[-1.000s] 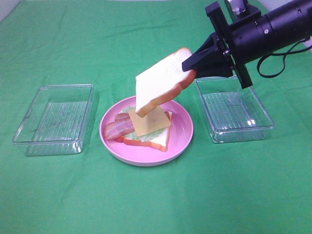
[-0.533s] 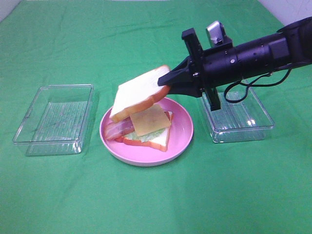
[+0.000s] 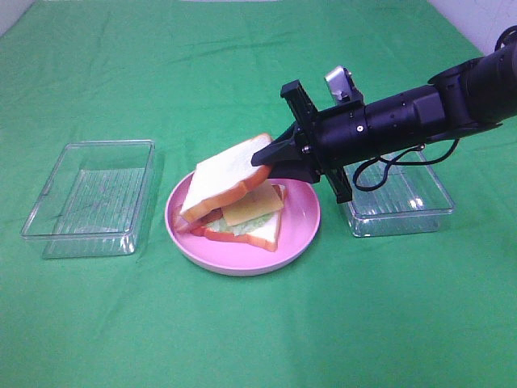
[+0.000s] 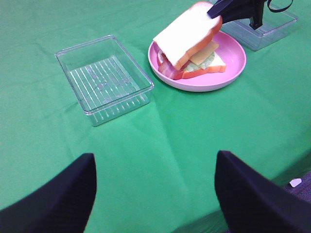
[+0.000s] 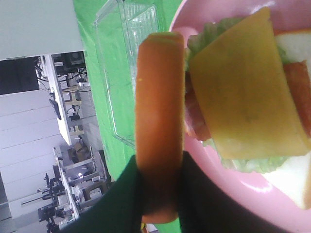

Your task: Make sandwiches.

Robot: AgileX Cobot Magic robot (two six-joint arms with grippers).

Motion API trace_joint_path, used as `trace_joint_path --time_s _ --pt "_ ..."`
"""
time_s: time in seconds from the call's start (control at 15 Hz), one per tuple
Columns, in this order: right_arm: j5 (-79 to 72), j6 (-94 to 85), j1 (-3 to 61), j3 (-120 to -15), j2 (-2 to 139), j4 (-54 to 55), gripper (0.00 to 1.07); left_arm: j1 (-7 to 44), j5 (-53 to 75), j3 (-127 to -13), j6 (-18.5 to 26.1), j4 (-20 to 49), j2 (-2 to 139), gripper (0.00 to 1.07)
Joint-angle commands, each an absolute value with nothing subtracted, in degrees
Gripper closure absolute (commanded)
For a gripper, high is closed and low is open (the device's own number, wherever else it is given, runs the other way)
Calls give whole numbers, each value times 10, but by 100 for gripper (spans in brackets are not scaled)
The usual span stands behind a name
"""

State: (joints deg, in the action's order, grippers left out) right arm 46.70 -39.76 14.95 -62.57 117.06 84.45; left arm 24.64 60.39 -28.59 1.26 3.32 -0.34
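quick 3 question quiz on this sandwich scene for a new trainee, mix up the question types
1. True or false: the right gripper is shut on the top bread slice.
2. Multiple choice: the far edge of the top bread slice is A) lying flat on the cheese, B) tilted down onto the bacon side of the stack, C) inside a clear tray.
3. Fill in: the stack sits on a round ____ plate, with a clear tray to one side and a second clear tray on the other.

Key
1. True. Its crust is pinched between the fingers.
2. B. The gripped end is raised, leaving the cheese partly uncovered.
3. Pink.
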Motion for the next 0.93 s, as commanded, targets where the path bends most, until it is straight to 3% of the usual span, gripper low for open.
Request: trace_joint_path --time_s 0.07,0.13,0.2,0.47,0.93 --pt "464 -411 148 -624 1168 843 58 245 598 -285 12 33 -13 40" --pt "464 -414 148 -624 1168 841 38 245 598 -285 12 33 -13 40" --pt "464 -415 148 -624 1168 838 28 245 598 -285 12 33 -13 40" --pt "459 -409 148 -624 1149 759 25 245 598 -285 12 33 -13 40" --pt "458 -197 148 -624 1002 393 25 245 598 -285 12 33 -13 40"
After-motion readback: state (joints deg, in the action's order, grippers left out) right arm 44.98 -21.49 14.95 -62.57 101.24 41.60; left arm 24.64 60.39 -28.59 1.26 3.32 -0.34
